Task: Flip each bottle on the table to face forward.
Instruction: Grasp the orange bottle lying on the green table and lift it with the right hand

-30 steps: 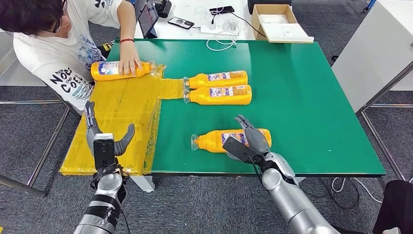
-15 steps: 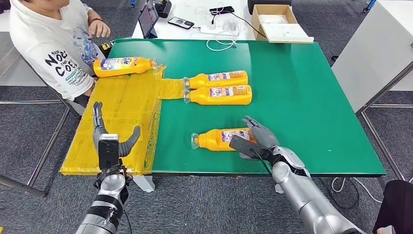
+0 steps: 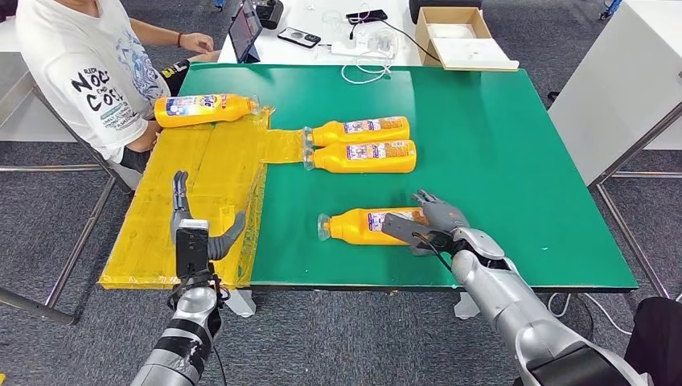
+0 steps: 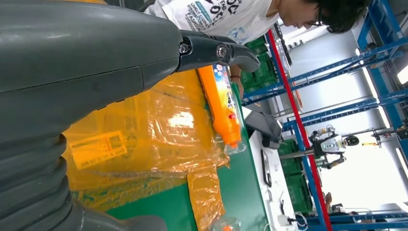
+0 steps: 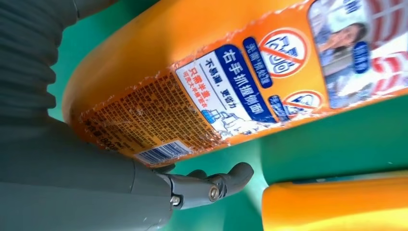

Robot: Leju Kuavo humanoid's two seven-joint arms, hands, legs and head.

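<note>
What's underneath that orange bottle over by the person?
The far-left bottle lies on its side on a crinkled yellow plastic sheet spread over the green table. Whatever lies beneath the sheet there is covered.

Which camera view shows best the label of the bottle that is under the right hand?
The right wrist view: the nearest bottle's label is large there, with its barcode and warning icons. The head view shows the whole bottle beneath the right hand, but its label is tiny. The left wrist view looks toward another bottle.
</note>
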